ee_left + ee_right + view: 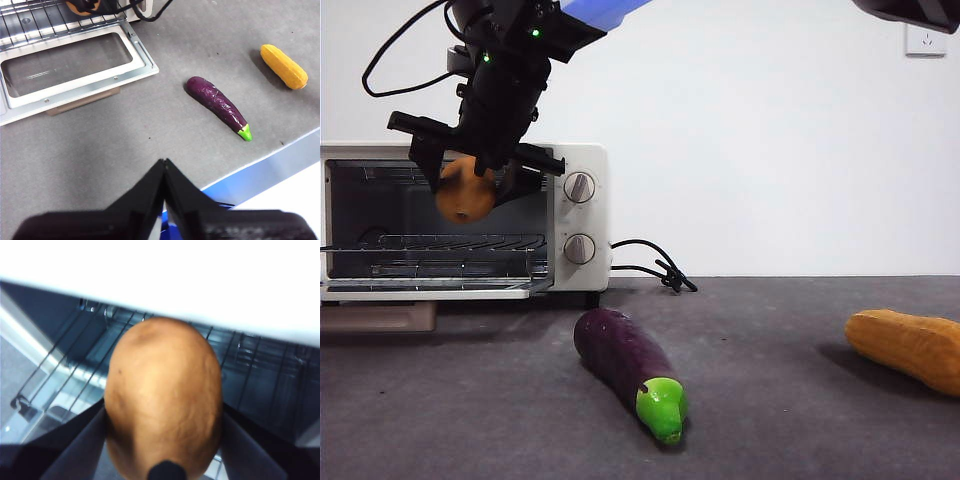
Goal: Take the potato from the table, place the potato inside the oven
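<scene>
My right gripper (472,180) is shut on the orange-brown potato (465,193) and holds it in the air at the open mouth of the cream-white oven (592,155), above the wire rack (450,243). In the right wrist view the potato (162,395) fills the space between the two jaws, and the rack (75,357) lies just beyond it. The oven door (145,65) is folded down flat. My left gripper (164,167) hangs shut and holds nothing, high over the grey table (100,140), away from the oven.
A purple eggplant (625,365) with a green tip lies on the table in front of the oven. An orange vegetable lies at the right. The oven's black cord (655,262) trails beside it. The door's brown handle sits under the open door.
</scene>
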{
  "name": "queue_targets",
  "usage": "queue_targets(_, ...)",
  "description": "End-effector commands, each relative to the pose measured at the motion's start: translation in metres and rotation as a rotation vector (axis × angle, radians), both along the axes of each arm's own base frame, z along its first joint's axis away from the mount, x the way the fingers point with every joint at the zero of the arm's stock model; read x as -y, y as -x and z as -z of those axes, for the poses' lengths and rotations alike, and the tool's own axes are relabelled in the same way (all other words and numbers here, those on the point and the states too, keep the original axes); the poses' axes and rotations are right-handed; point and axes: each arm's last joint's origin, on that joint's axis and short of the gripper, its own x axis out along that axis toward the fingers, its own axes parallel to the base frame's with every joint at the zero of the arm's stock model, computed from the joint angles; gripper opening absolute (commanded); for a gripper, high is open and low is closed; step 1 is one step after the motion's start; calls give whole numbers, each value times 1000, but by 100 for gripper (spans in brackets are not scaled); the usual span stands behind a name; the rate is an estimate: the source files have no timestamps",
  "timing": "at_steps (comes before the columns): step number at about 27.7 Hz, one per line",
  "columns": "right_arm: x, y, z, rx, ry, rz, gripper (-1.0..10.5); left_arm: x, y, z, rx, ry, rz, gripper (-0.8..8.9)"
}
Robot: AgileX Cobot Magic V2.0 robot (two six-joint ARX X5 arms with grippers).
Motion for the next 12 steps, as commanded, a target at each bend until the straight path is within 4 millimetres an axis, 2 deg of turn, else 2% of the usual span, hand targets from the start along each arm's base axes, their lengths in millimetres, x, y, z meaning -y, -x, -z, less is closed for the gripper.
queue_targets(1,-4,-4,19,-20,2,13,-3,0,0,1,5,-13,7,-4)
queue_targets(12,-1,-11,24,-2,-6,37,1,0,-1,1,4,-16,9,-4)
